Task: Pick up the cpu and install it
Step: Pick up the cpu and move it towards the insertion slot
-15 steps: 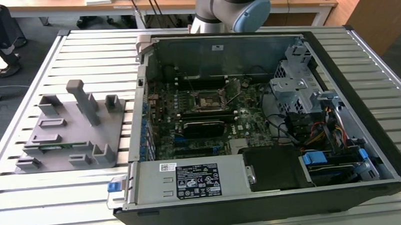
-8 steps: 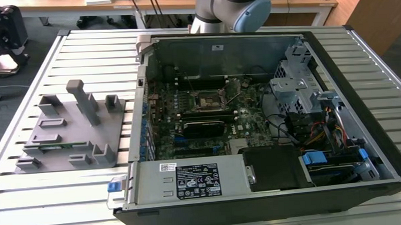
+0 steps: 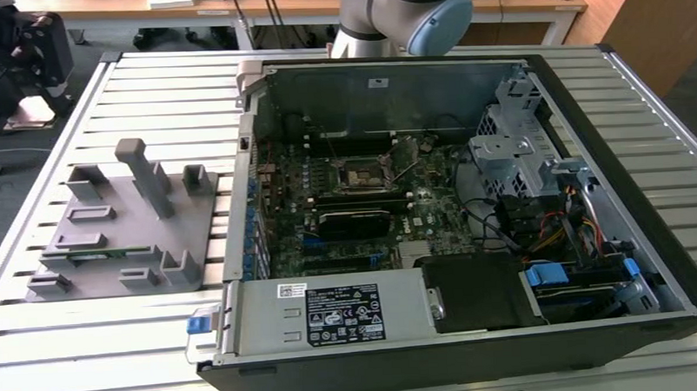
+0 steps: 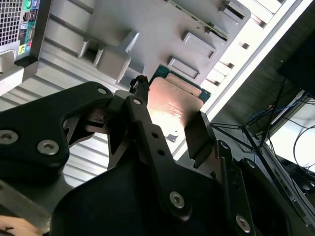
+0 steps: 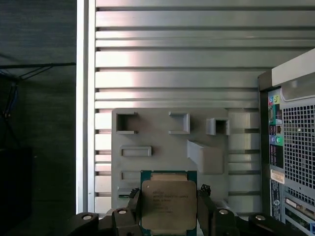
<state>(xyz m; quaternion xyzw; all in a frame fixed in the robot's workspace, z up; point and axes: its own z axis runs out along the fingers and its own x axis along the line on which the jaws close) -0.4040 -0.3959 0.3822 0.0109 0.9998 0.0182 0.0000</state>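
Open black metal computer case sat on the slatted silver metal table. Grey moulded plastic fixture tray lay on that table just beside the case, on the exterior view's left. Square silvery-topped cpu sat clamped in the black gripper, above the tray, outside the case.

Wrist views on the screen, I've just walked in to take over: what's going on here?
The arm's claw grips a small flat square silvery-grey cpu chip by two opposite edges, holding it in the air above the grey moulded parts tray on the slatted metal table. The open black computer case lies next to that tray, its green motherboard exposed. The chip is not in the case yet.
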